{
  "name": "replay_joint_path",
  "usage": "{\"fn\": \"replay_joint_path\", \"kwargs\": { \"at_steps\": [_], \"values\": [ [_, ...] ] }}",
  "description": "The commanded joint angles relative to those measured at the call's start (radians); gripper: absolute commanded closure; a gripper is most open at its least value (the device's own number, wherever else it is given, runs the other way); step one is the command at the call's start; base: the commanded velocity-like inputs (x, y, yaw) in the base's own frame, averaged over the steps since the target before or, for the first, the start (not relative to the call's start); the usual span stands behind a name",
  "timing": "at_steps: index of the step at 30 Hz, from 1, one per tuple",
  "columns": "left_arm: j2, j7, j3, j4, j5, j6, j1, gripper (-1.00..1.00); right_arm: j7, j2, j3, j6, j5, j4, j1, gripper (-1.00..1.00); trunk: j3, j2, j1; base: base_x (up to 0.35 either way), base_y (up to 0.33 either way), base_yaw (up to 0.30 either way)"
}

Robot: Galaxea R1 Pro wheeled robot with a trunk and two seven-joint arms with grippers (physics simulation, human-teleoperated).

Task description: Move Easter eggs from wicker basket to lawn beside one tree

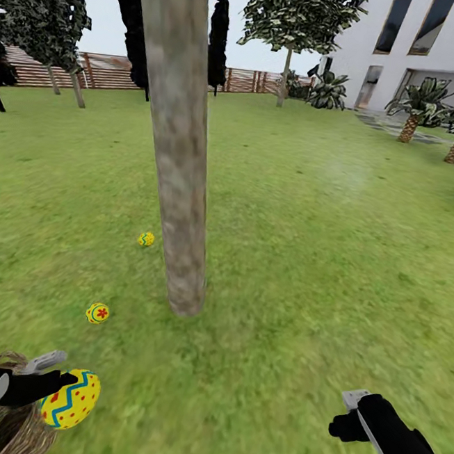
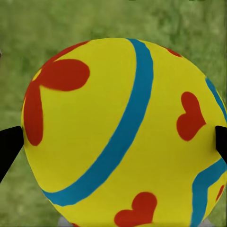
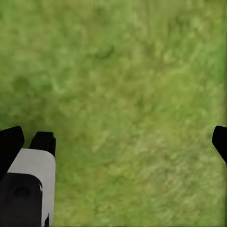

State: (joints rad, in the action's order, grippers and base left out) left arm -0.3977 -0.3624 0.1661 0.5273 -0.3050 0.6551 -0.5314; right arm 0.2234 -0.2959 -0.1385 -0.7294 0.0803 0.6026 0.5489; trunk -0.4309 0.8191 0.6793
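While the right claw (image 1: 344, 411) hangs apart, the left claw (image 1: 63, 384) clamps an egg (image 1: 70, 398) beside the basket (image 1: 6, 431).

Egg (image 2: 118, 137) smooth, matt painted – trunk (image 1: 179, 152) rough grey bark – basket (image 1: 10, 428) woven wicker

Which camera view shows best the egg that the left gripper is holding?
The left wrist view: the held egg shows close, between the fingertips. The head view shows it small beside the wicker basket. The right wrist view shows lawn.

Black tools (image 1: 37, 375) on grey-white forearms, pale finger plates.
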Motion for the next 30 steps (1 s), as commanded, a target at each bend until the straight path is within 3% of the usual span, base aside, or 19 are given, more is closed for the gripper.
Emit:
{"fn": "replay_joint_path", "kwargs": {
  "at_steps": [1,14,21,30],
  "values": [
    [0.005,-0.001,0.004,0.000,-0.001,0.008,-0.001,1.00,0.006,0.000,-0.004,-0.003,0.009,0.002,0.000,-1.00,-0.002,0.001,0.001,0.319,-0.133,0.243],
    [0.017,0.001,0.004,-0.006,0.001,0.008,-0.001,1.00,0.007,0.000,-0.004,-0.002,0.009,0.002,0.000,-1.00,-0.014,0.001,0.001,0.311,-0.164,0.243],
    [0.046,0.013,0.003,-0.008,0.014,0.007,-0.001,1.00,0.007,0.000,-0.004,-0.002,0.009,0.002,0.000,-1.00,-0.021,0.001,0.001,0.288,-0.180,0.243],
    [0.054,0.022,0.004,-0.008,0.022,0.006,-0.001,1.00,0.007,-0.003,-0.003,-0.002,0.009,0.002,0.000,-1.00,-0.029,0.001,0.001,0.270,-0.189,0.242]
  ]
}}
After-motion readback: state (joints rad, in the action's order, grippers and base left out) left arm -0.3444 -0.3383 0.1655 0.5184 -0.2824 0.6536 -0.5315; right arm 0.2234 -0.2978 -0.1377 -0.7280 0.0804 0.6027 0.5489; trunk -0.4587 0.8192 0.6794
